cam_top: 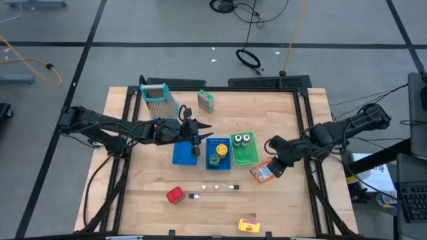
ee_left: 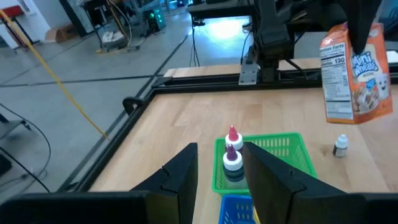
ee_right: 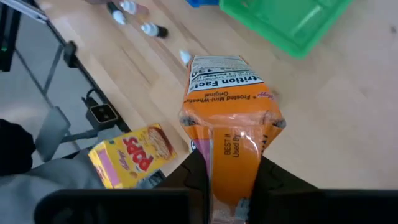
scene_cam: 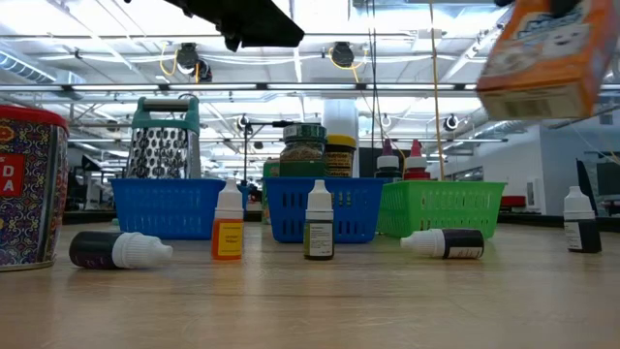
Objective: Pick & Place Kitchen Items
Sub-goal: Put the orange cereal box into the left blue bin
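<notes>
An orange packet point(cam_top: 262, 173) hangs over the table right of the green tray point(cam_top: 248, 157), with my right gripper point(cam_top: 275, 165) shut on it. It also shows in the low view, the orange packet point(scene_cam: 538, 58) well above the tabletop. My left gripper point(cam_top: 197, 141) hovers over the blue trays point(cam_top: 181, 155), open, with nothing between its fingers point(ee_left: 180, 177). Two capped bottles point(ee_left: 231, 155) stand in the green tray. A yellow box point(ee_right: 127, 154) lies near the front edge. Small dropper bottles point(cam_top: 215, 188) stand and lie on the wood. My right gripper pinches the orange packet's sealed upper end point(ee_right: 234, 163) between its two fingers point(ee_right: 273, 180). The fingers slant down from above and from the table's right. The packet hangs below them, tilted, lifted clear of the table.
A metal grater point(cam_top: 159, 101) and a green carton point(cam_top: 205, 101) stand at the far side. A red can point(cam_top: 175, 195) sits near the front left. A jar point(cam_top: 215, 160) stands in the second blue tray. Bare wood lies at the left and the front right.
</notes>
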